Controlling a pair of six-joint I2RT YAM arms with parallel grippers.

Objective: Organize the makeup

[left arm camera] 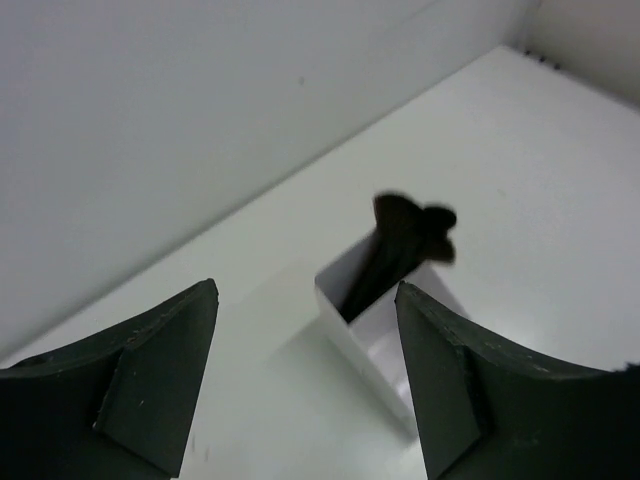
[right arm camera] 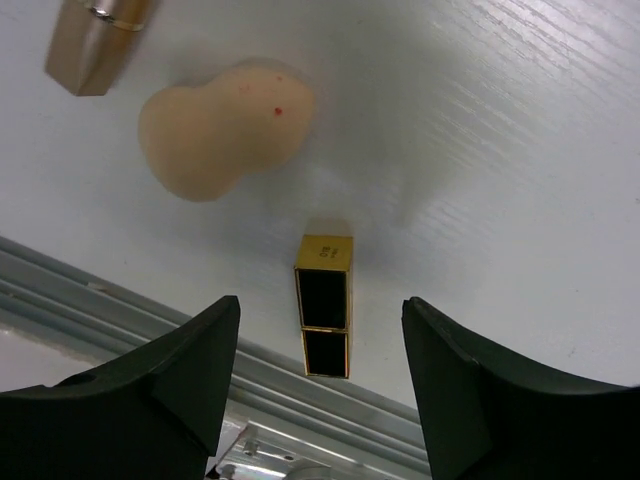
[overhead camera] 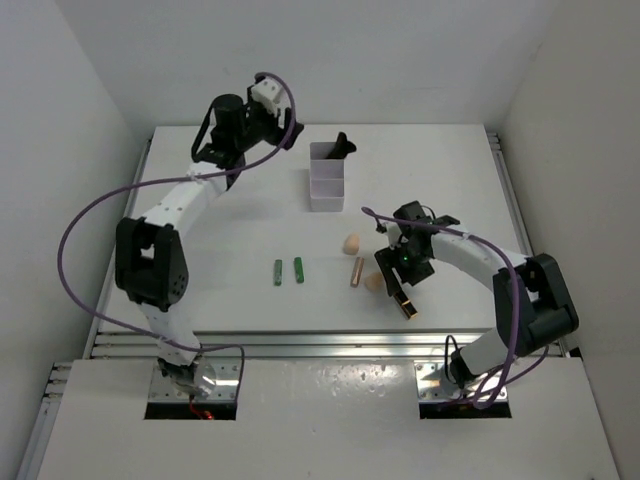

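Note:
The black brushes (overhead camera: 340, 147) stand in the far compartment of the white box (overhead camera: 325, 195); they also show in the left wrist view (left arm camera: 400, 245). My left gripper (overhead camera: 288, 138) (left arm camera: 305, 290) is open and empty, above the table just left of the box (left arm camera: 375, 345). Two green tubes (overhead camera: 288, 271), a rose-gold tube (overhead camera: 357, 272) (right arm camera: 98, 35) and a peach sponge (overhead camera: 351, 243) lie mid-table. My right gripper (overhead camera: 395, 288) (right arm camera: 320, 300) is open, hovering over the black-gold lipstick (overhead camera: 408, 308) (right arm camera: 323, 305), which lies between the jaws untouched. The second sponge (overhead camera: 373, 282) (right arm camera: 225, 125) lies beside it. I cannot make out a pencil.
The lipstick lies close to the table's near edge, with the metal rail (right arm camera: 120, 300) right in front of it. White walls (left arm camera: 150, 120) close in the table at the back and both sides. The box's two nearer compartments hold nothing.

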